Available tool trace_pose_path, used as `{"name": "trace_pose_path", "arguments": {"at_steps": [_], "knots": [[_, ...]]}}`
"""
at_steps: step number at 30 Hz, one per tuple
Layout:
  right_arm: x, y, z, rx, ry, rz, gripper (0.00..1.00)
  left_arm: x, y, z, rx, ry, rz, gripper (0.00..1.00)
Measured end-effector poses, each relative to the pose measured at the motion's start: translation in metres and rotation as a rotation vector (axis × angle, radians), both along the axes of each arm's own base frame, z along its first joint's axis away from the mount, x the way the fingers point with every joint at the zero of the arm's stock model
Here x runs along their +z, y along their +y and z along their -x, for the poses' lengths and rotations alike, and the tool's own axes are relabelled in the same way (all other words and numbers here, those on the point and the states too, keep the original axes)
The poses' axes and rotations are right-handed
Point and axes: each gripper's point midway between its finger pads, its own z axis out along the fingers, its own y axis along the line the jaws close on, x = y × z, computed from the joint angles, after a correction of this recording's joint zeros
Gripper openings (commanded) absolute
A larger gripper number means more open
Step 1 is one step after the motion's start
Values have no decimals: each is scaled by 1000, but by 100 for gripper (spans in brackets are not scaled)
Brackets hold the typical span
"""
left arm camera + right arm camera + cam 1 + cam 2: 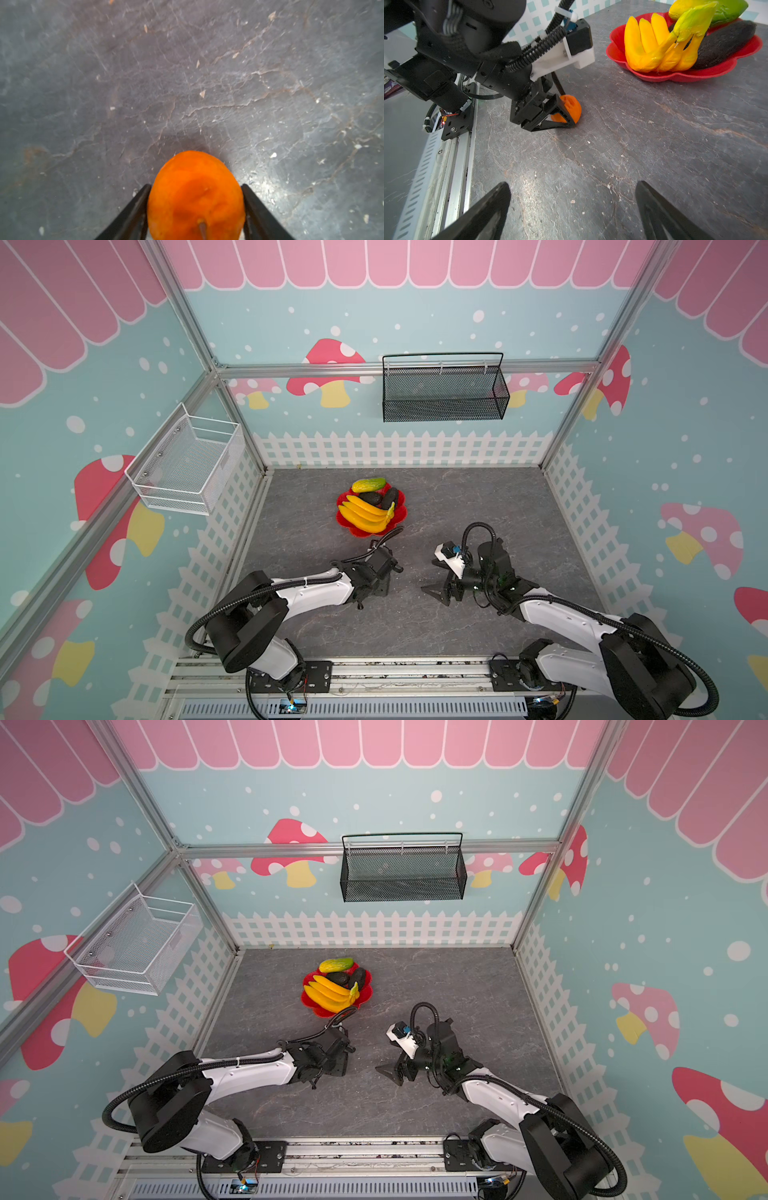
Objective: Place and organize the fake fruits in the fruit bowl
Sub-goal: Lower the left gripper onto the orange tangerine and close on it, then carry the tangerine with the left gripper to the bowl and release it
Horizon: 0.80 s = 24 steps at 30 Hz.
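Clasping the small orange (195,199) on the grey table (654,145), the left gripper (195,186) sits near the red fruit bowl (654,78), which holds the banana bunch (365,515), two dark avocados (390,498) and a yellow-green fruit (368,485); the right gripper (573,184) stands spread wide, empty, alongside.

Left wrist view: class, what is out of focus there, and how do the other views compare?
Left wrist view: the orange, close to the lens, is soft-edged; the table shows a pale sheen. Right wrist view: the near right gripper is blurred, the bowl sharp and glossy. Both top views: wide-angle, frame posts splay outward.
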Motion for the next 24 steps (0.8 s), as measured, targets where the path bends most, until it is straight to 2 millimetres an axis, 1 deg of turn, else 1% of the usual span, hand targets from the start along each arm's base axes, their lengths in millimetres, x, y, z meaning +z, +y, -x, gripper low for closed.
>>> {"name": "trace_pose_path", "arguments": {"at_steps": [2, 4, 6, 8, 10, 12, 14, 16, 17, 20, 24], "knots": [[4, 3, -5, 0, -1, -4, 97, 5, 1, -2, 5, -20, 0, 53], [13, 10, -15, 5, -11, -10, 97, 17, 2, -5, 11, -56, 13, 52], [24, 17, -27, 16, -46, -20, 96, 37, 3, -10, 20, -109, 44, 52], [28, 21, -34, 20, -98, -40, 96, 61, 8, -18, 36, -165, 82, 51], [21, 20, -32, 17, -136, -57, 96, 85, 16, -32, 71, -214, 123, 51], [2, 16, -27, 11, -116, -43, 96, 107, 28, -53, 119, -256, 157, 51], [-10, 13, -25, 1, -100, -31, 96, 119, 39, -72, 157, -282, 176, 51], [-11, 13, -27, -9, -107, -34, 96, 122, 45, -90, 178, -286, 173, 51], [-8, 13, -29, -14, -121, -41, 96, 119, 45, -99, 181, -281, 164, 51], [1, 13, -35, -34, -161, -60, 96, 102, 42, -118, 177, -252, 129, 51], [5, 10, -37, -60, -187, -65, 97, 79, 46, -128, 181, -218, 90, 51]]}}
